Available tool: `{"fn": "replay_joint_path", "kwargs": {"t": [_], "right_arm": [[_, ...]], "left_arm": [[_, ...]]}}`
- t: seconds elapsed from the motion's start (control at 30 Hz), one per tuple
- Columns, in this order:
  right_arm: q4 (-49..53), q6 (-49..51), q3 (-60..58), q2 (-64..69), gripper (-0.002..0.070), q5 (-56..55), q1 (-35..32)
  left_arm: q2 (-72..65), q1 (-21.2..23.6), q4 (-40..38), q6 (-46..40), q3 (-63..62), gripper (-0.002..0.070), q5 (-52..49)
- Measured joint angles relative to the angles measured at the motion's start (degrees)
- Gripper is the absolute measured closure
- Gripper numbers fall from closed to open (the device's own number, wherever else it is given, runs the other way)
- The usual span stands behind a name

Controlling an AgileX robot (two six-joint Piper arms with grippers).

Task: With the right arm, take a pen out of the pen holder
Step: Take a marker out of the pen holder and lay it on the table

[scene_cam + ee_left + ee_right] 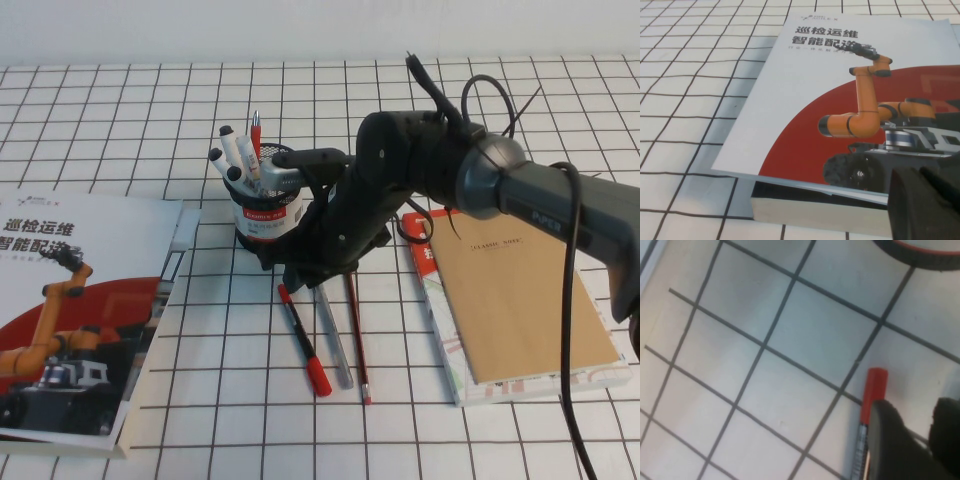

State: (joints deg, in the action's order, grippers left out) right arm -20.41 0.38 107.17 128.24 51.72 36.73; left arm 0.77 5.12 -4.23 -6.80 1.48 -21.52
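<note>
Right arm comes in from the right across the middle of the table. Right gripper [298, 272] is down low at the tabletop [200, 400], just on the near side of the pen holder [268, 210]. On its wrist camera I see two dark fingers [890, 435] standing partly apart. Bare grid surface shows in the gap, and nothing is clamped between them.

Red-capped pen [302, 340] lies flat on the table. Its far end is under the gripper, and the body runs toward the near edge, slanting slightly right. On the wrist camera its red end pokes out just beside one finger; I cannot tell whether they touch.

Just right of it lie a silver pen [332, 340] and then a thin red pencil [357, 340]. All three are roughly parallel, close together but apart.

Holder stands upright: black mesh with a white and red label. It holds several white markers [235, 155] leaning left and one red pen [255, 125].

Far left: a large book [80, 300] with an orange robot arm on its cover. Left gripper [925, 200] sits by that book's near edge. Only a dark part of it shows, so I cannot tell its state.

Right: a tan notebook [515, 300] resting on a white book [445, 340].
</note>
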Motion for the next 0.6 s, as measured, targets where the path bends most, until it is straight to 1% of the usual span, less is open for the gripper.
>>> {"fn": "replay_joint_path", "kwargs": {"t": [0.1, 0.2, 0.37, 0.47, 0.6], "right_arm": [[1.29, 0.00, -0.48, -1.16, 0.0504, 0.25, 0.32], [3.28, -0.38, -3.64, -5.72, 0.0538, 0.49, 1.04], [4.44, -0.38, -15.58, -19.36, 0.0654, -3.70, 2.57], [5.62, -0.38, -23.54, -27.61, 0.0680, -5.26, 2.66], [7.27, -0.38, -32.43, -37.64, 0.0688, -5.26, 2.66]], "left_arm": [[0.00, 0.00, 0.00, 0.00, 0.00, 0.0678, 0.00], [0.00, 0.00, 0.00, 0.00, 0.00, 0.0678, 0.00], [0.00, 0.00, 0.00, 0.00, 0.00, 0.0678, 0.00], [0.00, 0.00, 0.00, 0.00, 0.00, 0.0678, 0.00], [0.00, 0.00, 0.00, 0.00, 0.00, 0.0678, 0.00]]}}
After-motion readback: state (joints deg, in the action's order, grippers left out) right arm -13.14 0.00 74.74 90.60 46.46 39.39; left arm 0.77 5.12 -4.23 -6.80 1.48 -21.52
